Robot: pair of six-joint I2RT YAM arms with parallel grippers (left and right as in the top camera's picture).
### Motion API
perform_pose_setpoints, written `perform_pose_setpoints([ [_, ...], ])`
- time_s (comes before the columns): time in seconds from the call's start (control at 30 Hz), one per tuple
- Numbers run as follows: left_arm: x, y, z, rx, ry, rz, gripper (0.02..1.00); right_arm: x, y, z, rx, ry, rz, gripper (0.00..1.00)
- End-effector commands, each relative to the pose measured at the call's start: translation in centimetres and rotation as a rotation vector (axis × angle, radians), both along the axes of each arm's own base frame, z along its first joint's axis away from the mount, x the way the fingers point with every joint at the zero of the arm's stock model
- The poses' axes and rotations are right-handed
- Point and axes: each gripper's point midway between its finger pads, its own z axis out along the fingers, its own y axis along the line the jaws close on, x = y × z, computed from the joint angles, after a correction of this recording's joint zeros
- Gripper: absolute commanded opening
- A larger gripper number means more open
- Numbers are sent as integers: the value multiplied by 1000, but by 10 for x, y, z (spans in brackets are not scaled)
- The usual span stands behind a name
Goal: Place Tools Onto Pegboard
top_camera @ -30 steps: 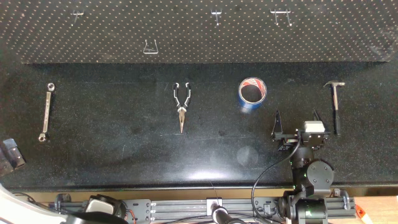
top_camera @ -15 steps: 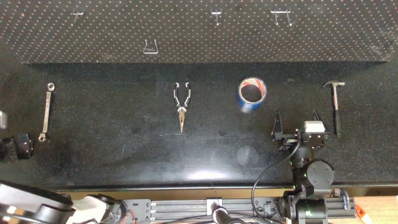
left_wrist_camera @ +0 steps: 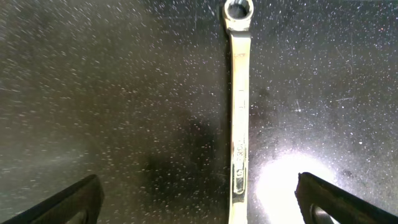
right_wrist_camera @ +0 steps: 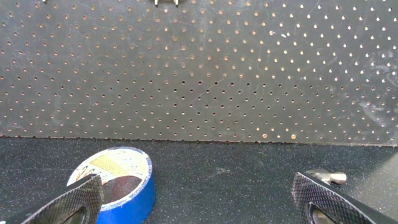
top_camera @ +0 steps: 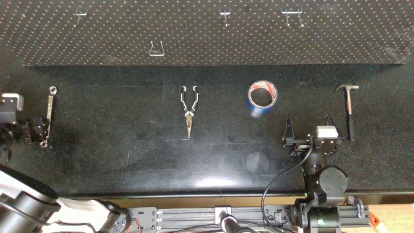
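Wrench [top_camera: 48, 116] flat on table [top_camera: 129, 149], far left, well short of pegboard [top_camera: 194, 26]. Left pincer [left_wrist_camera: 199, 202] released, spread wide, straddling shank off-centre. Risk: uneven closing likely pivots thin steel; slips out, scrapes table.

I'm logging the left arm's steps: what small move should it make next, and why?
Probably lower the left gripper straight down and close on the wrench: its fingers are open and straddle the shaft, which lies flat on the table, not yet gripped.
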Motion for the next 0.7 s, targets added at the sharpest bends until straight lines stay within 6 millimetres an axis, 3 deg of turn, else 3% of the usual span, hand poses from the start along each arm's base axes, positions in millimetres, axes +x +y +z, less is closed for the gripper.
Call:
perform_pose_setpoints([
  [0.03, 14, -11, -7, -38, 1, -23, 996, 0, 3, -1, 12, -3, 12, 980],
  [0.33, 30, -22, -25, -48, 14, -72, 996, 0, 3, -1, 12, -3, 12, 980],
  [0.7, 33, -12, -34, -47, 19, -17, 996, 0, 3, -1, 12, -3, 12, 980],
])
